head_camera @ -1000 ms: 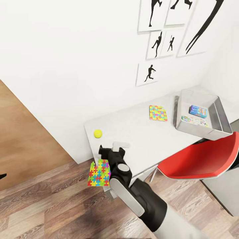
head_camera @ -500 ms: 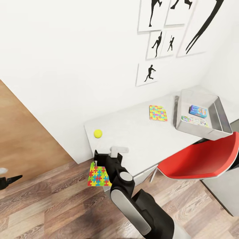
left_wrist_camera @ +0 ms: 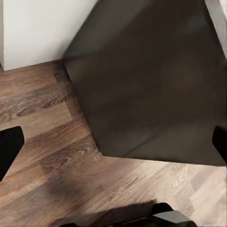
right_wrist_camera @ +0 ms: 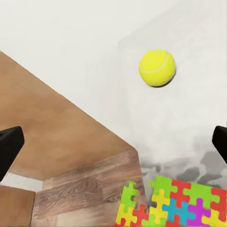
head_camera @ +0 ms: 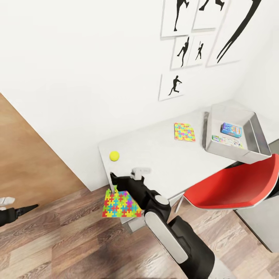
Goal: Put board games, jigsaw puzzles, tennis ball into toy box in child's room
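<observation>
On my head camera, low and centre, my right gripper (head_camera: 123, 180) sits at the near left corner of the long pale grey-white table (head_camera: 162, 155), its dark fingers spread wide with nothing between them. Directly below it in the frame lies a thin square jigsaw puzzle of yellow, blue, pink and green interlocking pieces (head_camera: 120, 202), jutting past the table's left edge over the wood-plank floor (head_camera: 58, 240); I cannot tell whether the gripper touches it. The small yellow-green tennis ball (head_camera: 114, 155) rests on the table just above the gripper. My right wrist camera shows that ball (right_wrist_camera: 157, 67) towards the upper right and the puzzle's edge (right_wrist_camera: 175, 203) along the bottom.

A second multicoloured puzzle square (head_camera: 184, 132) lies right of centre, near the light grey open-topped toy box (head_camera: 254, 153), which holds a blue cartoon-art game box (head_camera: 231, 129) and a pale flat game box (head_camera: 228, 141). A red chair (head_camera: 236, 186) stands at lower right.

My left gripper (head_camera: 23, 210) hangs at the left edge, over the floor, its fingers apart and empty.
</observation>
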Controlling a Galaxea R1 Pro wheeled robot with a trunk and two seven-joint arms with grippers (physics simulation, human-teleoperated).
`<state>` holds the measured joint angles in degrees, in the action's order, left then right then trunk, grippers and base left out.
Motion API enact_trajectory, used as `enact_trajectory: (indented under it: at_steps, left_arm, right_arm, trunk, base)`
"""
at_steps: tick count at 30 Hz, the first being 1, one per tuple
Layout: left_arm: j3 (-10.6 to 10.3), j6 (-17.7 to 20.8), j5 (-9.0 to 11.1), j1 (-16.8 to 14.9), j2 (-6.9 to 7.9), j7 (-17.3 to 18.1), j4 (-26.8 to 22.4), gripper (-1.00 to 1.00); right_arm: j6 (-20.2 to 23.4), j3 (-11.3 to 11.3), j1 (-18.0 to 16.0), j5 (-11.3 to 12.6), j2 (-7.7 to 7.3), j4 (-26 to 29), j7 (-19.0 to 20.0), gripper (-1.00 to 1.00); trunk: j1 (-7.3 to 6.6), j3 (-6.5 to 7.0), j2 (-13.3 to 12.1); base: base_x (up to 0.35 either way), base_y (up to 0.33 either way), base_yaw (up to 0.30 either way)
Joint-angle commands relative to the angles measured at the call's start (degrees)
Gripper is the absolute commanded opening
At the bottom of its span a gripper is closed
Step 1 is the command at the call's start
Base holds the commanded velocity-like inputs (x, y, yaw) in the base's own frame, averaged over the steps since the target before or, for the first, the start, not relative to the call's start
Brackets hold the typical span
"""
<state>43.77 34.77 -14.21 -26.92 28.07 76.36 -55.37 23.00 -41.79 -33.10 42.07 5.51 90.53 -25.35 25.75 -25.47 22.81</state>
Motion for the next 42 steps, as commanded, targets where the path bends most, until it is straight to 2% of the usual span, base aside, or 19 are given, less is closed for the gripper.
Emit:
enact_trajectory:
  at_steps: [1, 2, 3, 4, 9, 11, 14, 20, 25, 28, 29, 33, 35, 42]
  left_arm:
    - [0.14, 0.61, -0.63, -0.09, -0.03, 1.70, -0.04, 1.00]
    - [0.09, 0.67, -0.79, -0.10, -0.03, 3.67, -0.03, 1.00]
    - [0.07, 0.70, -0.85, -0.11, -0.03, 4.45, -0.02, 1.00]
    - [0.01, 0.78, -0.94, -0.09, -0.03, 5.66, -0.02, 1.00]
    - [-0.69, 1.00, -0.98, -0.13, -0.30, 7.20, 0.44, 1.00]
    - [-1.45, 1.03, -0.99, -0.14, -0.72, 7.40, 1.05, 1.00]
    - [-3.96, 1.04, -0.99, -0.18, -2.17, 7.58, 2.20, 1.00]
    - [-6.06, 0.87, -0.69, -0.20, -3.02, 7.80, 2.70, 1.00]
    - [-6.41, 0.90, -0.56, -0.19, -3.24, 7.82, 3.03, 1.00]
    - [-6.63, 0.99, -0.57, -0.22, -4.03, 7.71, 3.16, 1.00]
    - [-6.76, 1.06, -0.63, -0.23, -4.75, 7.70, 3.19, 1.00]
    - [-6.94, 1.14, -0.76, -0.24, -6.04, 7.63, 3.23, 1.00]
    - [-6.99, 1.18, -0.79, -0.24, -6.59, 7.60, 3.24, 1.00]
    - [-7.00, 1.10, -0.56, -0.26, -8.03, 7.84, 3.25, 1.00]
  right_arm:
    - [0.14, 0.35, -0.06, 0.48, -0.16, 0.08, 1.24, 1.00]
    - [0.21, 1.31, -0.05, 0.52, -0.71, 0.08, 5.05, 1.00]
    - [0.25, 1.74, -0.05, 0.55, -0.98, 0.08, 6.74, 1.00]
    - [0.29, 2.59, -0.04, 0.60, -1.62, 0.08, 10.03, 1.00]
    - [0.30, 4.59, -0.04, 1.26, -3.03, 0.07, 17.53, 1.00]
    - [0.30, 5.09, -0.04, 1.82, -3.22, 0.07, 18.92, 1.00]
    - [0.29, 5.67, -0.04, 3.16, -3.46, 0.08, 20.64, 1.00]
    - [0.24, 5.93, -0.03, 3.88, -3.78, 0.08, 21.54, 1.00]
    - [0.26, 5.97, -0.03, 4.14, -4.06, 0.08, 23.55, 1.00]
    - [0.33, 6.08, -0.03, 5.86, -4.14, 0.08, 26.47, 1.00]
    - [0.37, 6.15, -0.03, 7.59, -4.17, 0.08, 28.12, 1.00]
    - [0.53, 6.24, -0.03, 11.91, -4.26, 0.08, 31.34, 1.00]
    - [0.57, 6.26, -0.03, 13.31, -4.48, 0.08, 32.27, 1.00]
    - [0.43, 6.23, -0.03, 14.73, -5.57, 0.08, 33.23, 1.00]
  trunk:
    - [0.03, -0.09, 0.10]
    - [0.03, -0.09, 0.10]
    - [0.03, -0.09, 0.10]
    - [0.03, -0.09, 0.10]
    - [0.03, -0.09, 0.10]
    - [0.03, -0.09, 0.10]
    - [0.03, -0.09, 0.10]
    - [0.03, -0.09, 0.10]
    - [0.03, -0.09, 0.10]
    - [0.03, -0.09, 0.10]
    - [0.03, -0.09, 0.10]
    - [0.03, -0.09, 0.10]
    - [0.03, -0.09, 0.10]
    - [0.03, -0.09, 0.10]
  base:
    - [0.000, 0.000, 0.000]
    - [0.000, 0.000, 0.000]
    - [0.000, 0.000, 0.000]
    - [0.000, 0.000, 0.000]
    - [0.000, 0.000, 0.000]
    - [0.000, 0.000, 0.000]
    - [0.000, 0.000, 0.000]
    - [0.000, 0.000, 0.000]
    - [0.000, 0.000, 0.000]
    - [0.000, 0.000, 0.000]
    - [0.000, 0.000, 0.000]
    - [0.000, 0.000, 0.000]
    - [0.000, 0.000, 0.000]
    - [0.000, 0.000, 0.000]
